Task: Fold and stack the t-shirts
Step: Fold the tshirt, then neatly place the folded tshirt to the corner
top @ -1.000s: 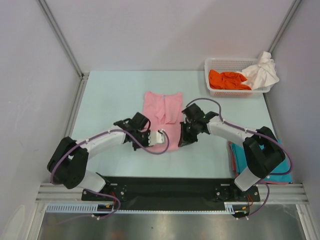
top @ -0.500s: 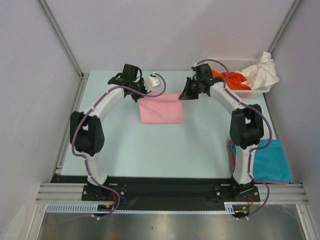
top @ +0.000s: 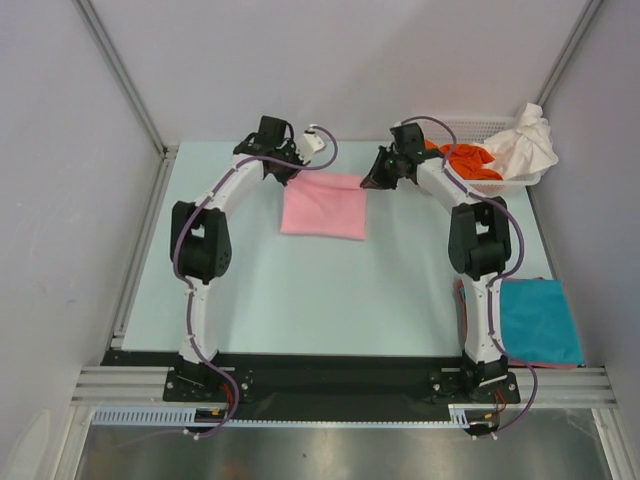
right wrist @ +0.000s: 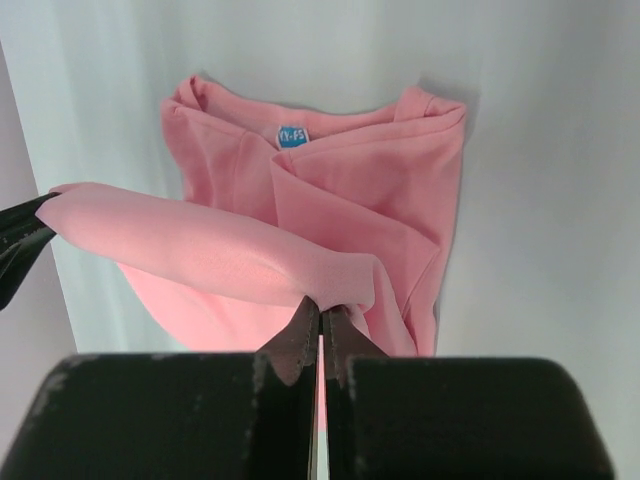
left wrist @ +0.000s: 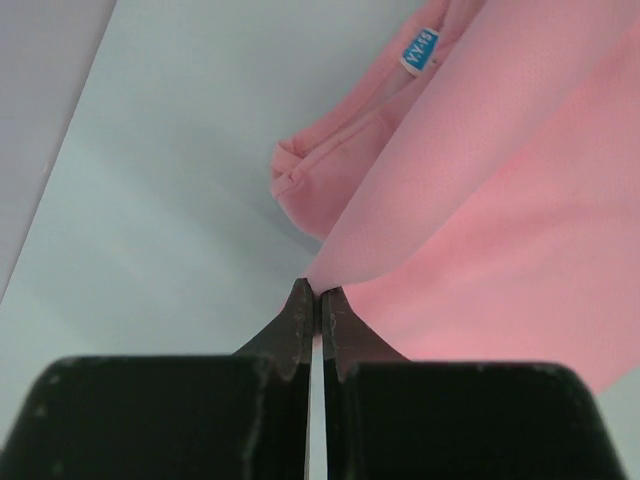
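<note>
Toward the far side of the tabletop, the pink t-shirt lies folded into a rough rectangle between the two outstretched arms. The left hand is pinched tight on its far left corner, and the right hand is pinched tight on its far right corner. The held edge hangs a little above the layer beneath, where a small blue label shows at the collar. At the far right, a basket holds an orange t-shirt and a white t-shirt that drapes over its rim. A teal t-shirt lies flat at the near right, beside the right arm.
</note>
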